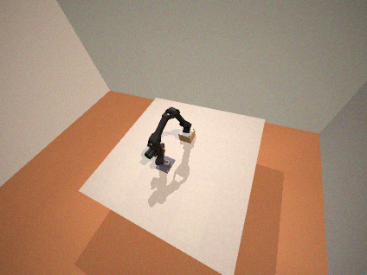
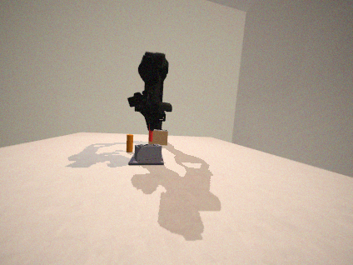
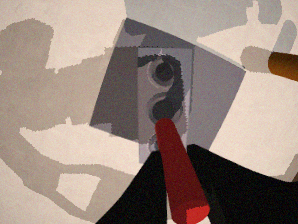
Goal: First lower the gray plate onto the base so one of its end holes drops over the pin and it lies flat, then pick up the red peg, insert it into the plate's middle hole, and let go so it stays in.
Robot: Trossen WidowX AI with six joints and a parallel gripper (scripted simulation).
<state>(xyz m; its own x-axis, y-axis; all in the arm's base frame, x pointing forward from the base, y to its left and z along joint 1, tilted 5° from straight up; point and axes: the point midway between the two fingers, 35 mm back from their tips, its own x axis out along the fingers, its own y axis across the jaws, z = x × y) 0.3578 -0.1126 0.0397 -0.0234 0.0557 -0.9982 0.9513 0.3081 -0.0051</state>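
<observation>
My gripper (image 3: 173, 155) (image 2: 154, 128) is shut on the red peg (image 3: 179, 172) (image 2: 151, 136), which points down above the base. The gray plate (image 3: 145, 120) sits on the base (image 3: 222, 95) (image 2: 146, 163) (image 1: 165, 169) and looks flat. In the wrist view, two of its round holes show clearly; a third, nearer the fingers, is partly hidden. The peg's lower end appears at the near edge of the middle hole. In the exterior view it is above the plate, not visibly in a hole. The pin cannot be made out clearly.
An orange cylinder (image 2: 130, 143) (image 3: 285, 66) (image 1: 164, 148) stands upright beside the base. A tan box (image 1: 186, 137) (image 2: 161, 137) is at the arm's foot. The arm's shadows fall across the base and the pale table top (image 1: 208, 195).
</observation>
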